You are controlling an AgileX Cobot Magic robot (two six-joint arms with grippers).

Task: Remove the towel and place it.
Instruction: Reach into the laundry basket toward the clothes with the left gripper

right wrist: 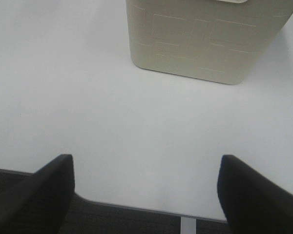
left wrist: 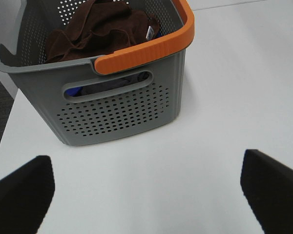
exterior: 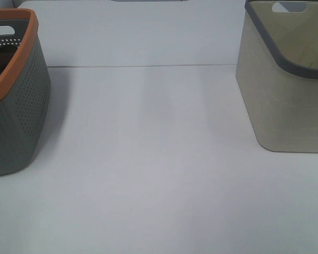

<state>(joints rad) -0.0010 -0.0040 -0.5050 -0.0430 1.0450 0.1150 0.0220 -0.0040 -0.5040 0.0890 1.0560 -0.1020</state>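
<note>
White table (exterior: 159,174), shown from above and from both wrists. The maroon-brown terry towel (left wrist: 100,29) lies crumpled inside the grey perforated basket (left wrist: 119,112), which stands at the left edge of the table. The towel's small white label (left wrist: 150,32) shows close to the basket's orange rim band (left wrist: 151,46). A blue cloth (left wrist: 77,91) is glimpsed through the handle slot, lower than the towel. A beige basket (exterior: 283,100) with a grey rim stands at the right edge, well apart from the grey one. Left tool (left wrist: 146,192): fingers spread wide, holding nothing, over bare table near the grey basket's slotted end. Right tool (right wrist: 146,195): fingers spread wide, empty, over a table edge, facing the beige basket
</note>
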